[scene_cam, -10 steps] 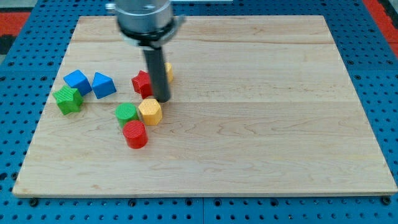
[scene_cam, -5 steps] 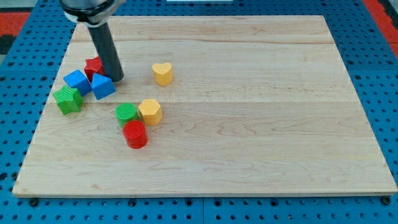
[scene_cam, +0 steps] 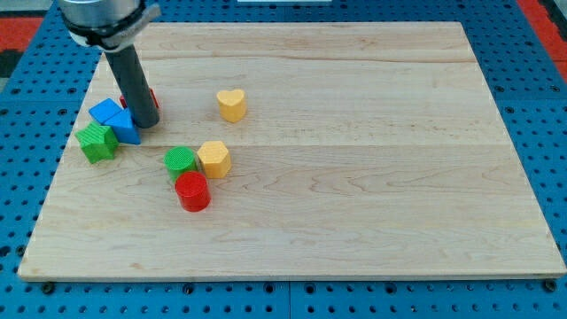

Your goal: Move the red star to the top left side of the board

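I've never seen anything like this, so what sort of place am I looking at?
Most likely a robotics lab test bench. A wooden board lies on a blue perforated table, small coloured blocks such as a yellow heart and a red cylinder sit on it, and my tip is down among them.

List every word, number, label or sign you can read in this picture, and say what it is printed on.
None: no writing shows on the wooden board, the coloured blocks such as the yellow heart, or the rod above my tip.
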You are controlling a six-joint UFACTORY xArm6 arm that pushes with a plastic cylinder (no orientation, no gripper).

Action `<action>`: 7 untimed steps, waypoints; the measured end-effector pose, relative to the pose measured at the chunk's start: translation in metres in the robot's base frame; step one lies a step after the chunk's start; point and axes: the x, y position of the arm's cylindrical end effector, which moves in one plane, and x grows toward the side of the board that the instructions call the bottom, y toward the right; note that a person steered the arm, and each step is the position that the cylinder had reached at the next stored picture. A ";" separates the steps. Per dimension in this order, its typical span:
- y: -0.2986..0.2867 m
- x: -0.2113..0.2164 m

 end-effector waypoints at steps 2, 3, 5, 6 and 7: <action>-0.014 -0.067; -0.007 -0.091; -0.047 -0.071; -0.047 -0.051; -0.073 -0.071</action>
